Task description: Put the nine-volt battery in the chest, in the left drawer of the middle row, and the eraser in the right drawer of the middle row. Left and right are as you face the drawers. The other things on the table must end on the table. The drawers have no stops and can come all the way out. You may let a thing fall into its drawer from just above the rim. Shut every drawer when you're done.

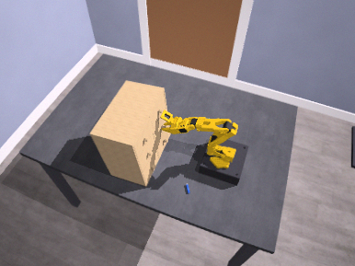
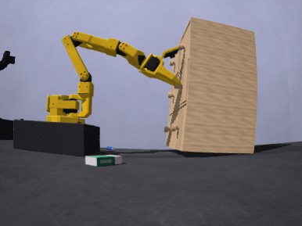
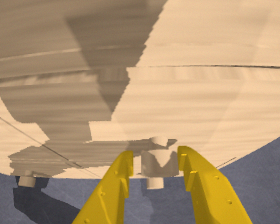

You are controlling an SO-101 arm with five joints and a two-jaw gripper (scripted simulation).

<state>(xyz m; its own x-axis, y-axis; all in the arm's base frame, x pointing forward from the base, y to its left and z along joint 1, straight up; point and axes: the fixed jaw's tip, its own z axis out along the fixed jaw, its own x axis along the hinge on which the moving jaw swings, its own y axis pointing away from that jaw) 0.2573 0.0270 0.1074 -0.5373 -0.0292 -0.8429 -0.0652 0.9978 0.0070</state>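
Note:
The wooden chest (image 1: 131,111) (image 2: 221,89) (image 3: 215,100) stands upright facing the arm; its drawers look shut. My gripper (image 1: 164,129) (image 2: 179,84) (image 3: 156,151) is at the front, narrowly open, one finger on each side of a round knob (image 3: 159,164) that looks like the middle row's right one. A gap shows at the left finger, hardly any at the right. The eraser (image 2: 106,160), white with a green sleeve, lies on the table in the exterior view. I cannot pick out the nine-volt battery.
A small blue item (image 1: 187,189) (image 2: 110,148) lies on the table (image 1: 239,217) near the arm's black base (image 1: 218,174) (image 2: 51,138). Another knob (image 3: 27,180) shows at the lower left in the wrist view. The wrist camera's mount (image 1: 166,116) is close to the chest front.

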